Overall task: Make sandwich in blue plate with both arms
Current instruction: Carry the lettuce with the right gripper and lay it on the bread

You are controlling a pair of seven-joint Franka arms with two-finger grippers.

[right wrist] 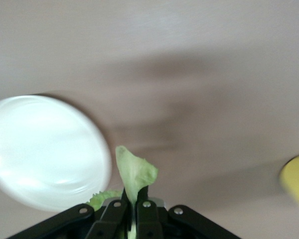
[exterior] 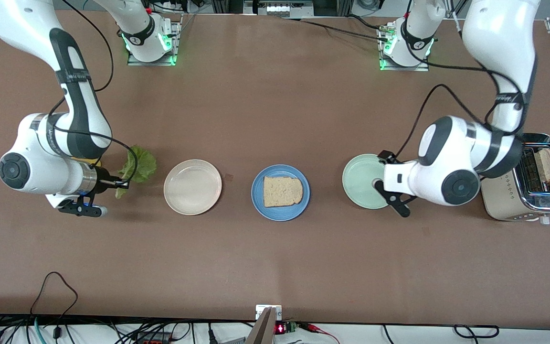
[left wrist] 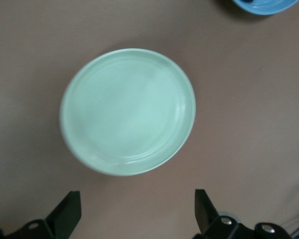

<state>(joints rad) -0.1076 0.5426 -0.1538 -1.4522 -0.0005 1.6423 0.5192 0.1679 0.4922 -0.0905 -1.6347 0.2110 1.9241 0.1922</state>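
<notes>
The blue plate (exterior: 280,192) sits mid-table with one tan bread slice (exterior: 282,191) on it; its rim shows in the left wrist view (left wrist: 261,6). A second bread slice (exterior: 549,164) stands in the toaster (exterior: 523,184). My right gripper (exterior: 123,182) is shut on a ruffled green lettuce leaf (exterior: 137,165), held up beside the cream-white plate (exterior: 192,187); the leaf (right wrist: 134,172) shows pinched between its fingers (right wrist: 120,209). My left gripper (left wrist: 137,211) is open and empty, over the table beside the mint-green plate (exterior: 362,180), also in the left wrist view (left wrist: 128,110).
The silver toaster stands at the left arm's end of the table. The cream-white plate also shows in the right wrist view (right wrist: 45,149). A yellow object (right wrist: 296,181) lies at the edge of the right wrist view. Cables run along the table's front edge.
</notes>
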